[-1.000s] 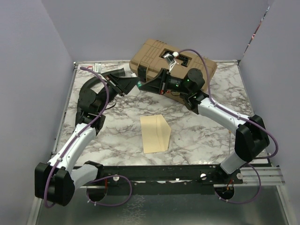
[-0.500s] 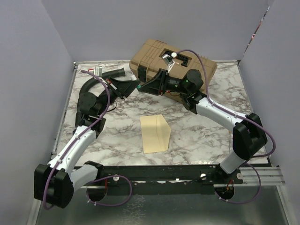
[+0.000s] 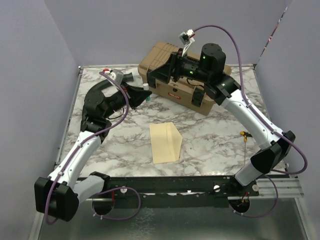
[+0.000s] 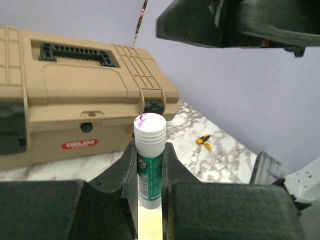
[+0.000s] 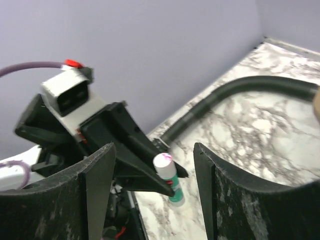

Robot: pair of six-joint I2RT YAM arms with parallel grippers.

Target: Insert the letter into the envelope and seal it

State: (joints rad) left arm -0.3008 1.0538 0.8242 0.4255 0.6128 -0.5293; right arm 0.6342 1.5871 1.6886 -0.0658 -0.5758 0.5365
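Envelope (image 3: pixel 165 143) lies centre frame, letter seemingly inside, unsealed. Left gripper (image 3: pixel 142 95) clamps a glue stick (image 4: pixel 150 131); right gripper (image 5: pixel 154 150) gapes empty.

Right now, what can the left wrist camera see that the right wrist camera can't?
Only the left wrist view shows the black handle and red label of the tan plastic toolbox, plus a small yellow-and-black tool. Only the right wrist view shows the curved black hose and the left gripper from outside. Both show the white-capped green glue stick that gripper is shut on, and the white marble table.
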